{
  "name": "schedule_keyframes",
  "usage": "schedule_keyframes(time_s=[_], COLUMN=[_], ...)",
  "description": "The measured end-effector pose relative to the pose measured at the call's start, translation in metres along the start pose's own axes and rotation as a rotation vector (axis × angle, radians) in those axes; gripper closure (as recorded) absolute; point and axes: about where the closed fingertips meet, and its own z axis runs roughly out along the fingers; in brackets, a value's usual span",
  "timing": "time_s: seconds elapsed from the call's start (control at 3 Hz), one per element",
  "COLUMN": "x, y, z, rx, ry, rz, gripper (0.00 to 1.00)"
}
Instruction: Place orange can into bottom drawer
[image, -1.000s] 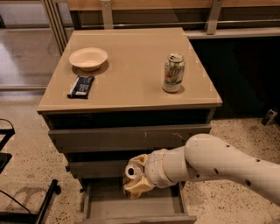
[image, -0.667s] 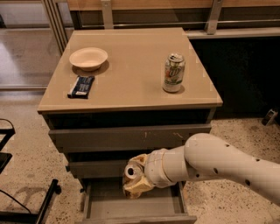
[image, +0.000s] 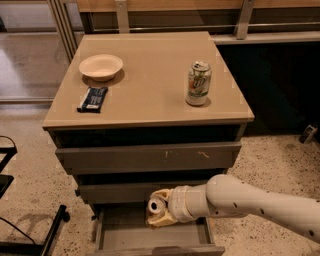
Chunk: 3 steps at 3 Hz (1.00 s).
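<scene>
The orange can (image: 156, 206), orange-gold with a silver top, is held in my gripper (image: 161, 210) over the open bottom drawer (image: 150, 235). The can tilts with its top facing left and up, just above the grey drawer floor at the back middle. My white arm (image: 250, 202) reaches in from the lower right. The gripper's fingers wrap the can and are visible on both sides of it.
On the cabinet top stand a white-and-green can (image: 198, 83), a pale bowl (image: 101, 66) and a dark snack bar (image: 93, 98). The two upper drawers (image: 150, 157) are shut, the upper one scratched. A black frame (image: 30, 235) stands on the floor at left.
</scene>
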Motion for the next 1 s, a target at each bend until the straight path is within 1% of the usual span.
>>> schedule_keyframes(time_s=[0.33,0.67,1.0], x=[0.044,0.105,0.105], y=[-0.005,0.004,0.004], z=[0.045,0.101,0.101], rx=[-0.020,-0.069,-0.069], ry=[-0.039,-0.062,-0.062], rz=[-0.031,-0.004,-0.005], gripper=[1.00,1.00,1.00])
